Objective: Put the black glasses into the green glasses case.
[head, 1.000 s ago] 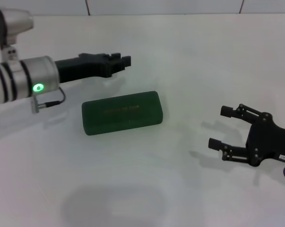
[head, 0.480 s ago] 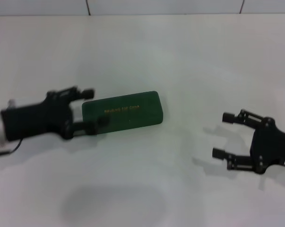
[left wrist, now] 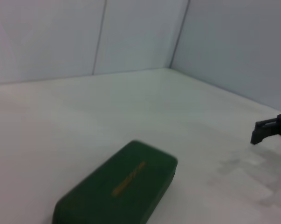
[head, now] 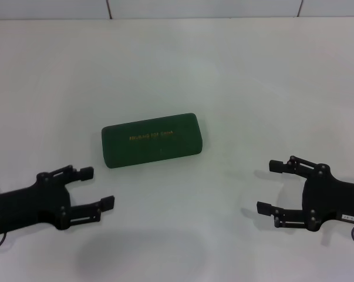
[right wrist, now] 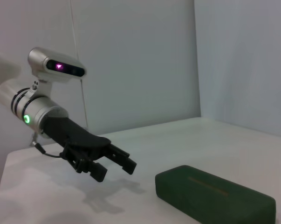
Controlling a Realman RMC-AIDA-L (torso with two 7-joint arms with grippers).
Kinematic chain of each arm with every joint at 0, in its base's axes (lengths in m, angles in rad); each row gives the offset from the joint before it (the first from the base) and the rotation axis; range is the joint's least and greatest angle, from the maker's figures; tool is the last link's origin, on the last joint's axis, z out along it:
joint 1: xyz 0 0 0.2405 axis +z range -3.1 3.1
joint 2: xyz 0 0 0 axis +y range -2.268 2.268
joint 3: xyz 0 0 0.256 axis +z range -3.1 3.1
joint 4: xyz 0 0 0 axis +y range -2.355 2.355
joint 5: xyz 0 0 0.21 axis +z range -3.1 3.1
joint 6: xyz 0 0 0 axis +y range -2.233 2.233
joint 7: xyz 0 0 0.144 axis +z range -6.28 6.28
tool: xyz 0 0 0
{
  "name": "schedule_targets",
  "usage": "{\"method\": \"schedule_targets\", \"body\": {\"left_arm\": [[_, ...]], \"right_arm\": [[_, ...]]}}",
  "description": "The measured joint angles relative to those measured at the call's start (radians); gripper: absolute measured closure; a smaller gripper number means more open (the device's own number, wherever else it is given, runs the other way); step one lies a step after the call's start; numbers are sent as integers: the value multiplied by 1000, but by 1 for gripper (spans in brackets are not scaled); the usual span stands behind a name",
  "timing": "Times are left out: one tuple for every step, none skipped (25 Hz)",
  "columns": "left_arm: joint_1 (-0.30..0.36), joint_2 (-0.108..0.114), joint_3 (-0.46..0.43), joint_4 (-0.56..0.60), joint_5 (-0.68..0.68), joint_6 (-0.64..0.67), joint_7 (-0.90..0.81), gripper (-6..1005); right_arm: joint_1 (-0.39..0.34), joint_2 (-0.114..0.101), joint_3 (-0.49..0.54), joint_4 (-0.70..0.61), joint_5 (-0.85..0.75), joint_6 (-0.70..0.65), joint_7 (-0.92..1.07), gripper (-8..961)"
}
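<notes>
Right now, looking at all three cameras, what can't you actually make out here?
- The black glasses: in no view. The green glasses case is shut, so its inside is hidden by its lid.
- Gold lettering on the lid: too small to read in any view.
- Right gripper: cut off by the head view's right edge; the left wrist view shows only a fingertip.
- Left gripper: open, its arm cut off by the head view's left edge.
</notes>
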Motion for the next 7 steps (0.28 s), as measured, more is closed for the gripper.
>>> {"method": "schedule_targets", "body": {"left_arm": [[4,-2,-7,-3,7,1,3,125],[8,-3,-13,-4,12,2,5,125],[11,-5,-16,-4,16,4,6,125],[13,-5,-17,-4,17,5,6,125],[15,-5,-17,-4,18,9,6,125],[15,-5,-17,-4,18,15,6,125],[16,-5,-18,-3,18,20,7,125]], "right_arm": [[0,0,0,2,0,1,0,79],[1,0,-1,2,0,2,1,79],[1,0,-1,2,0,5,1,79],[1,0,-1,2,0,6,1,79],[2,0,-2,2,-1,7,1,79],[5,1,-4,2,-1,7,1,79],[7,1,-5,2,-1,7,1,79]]}}
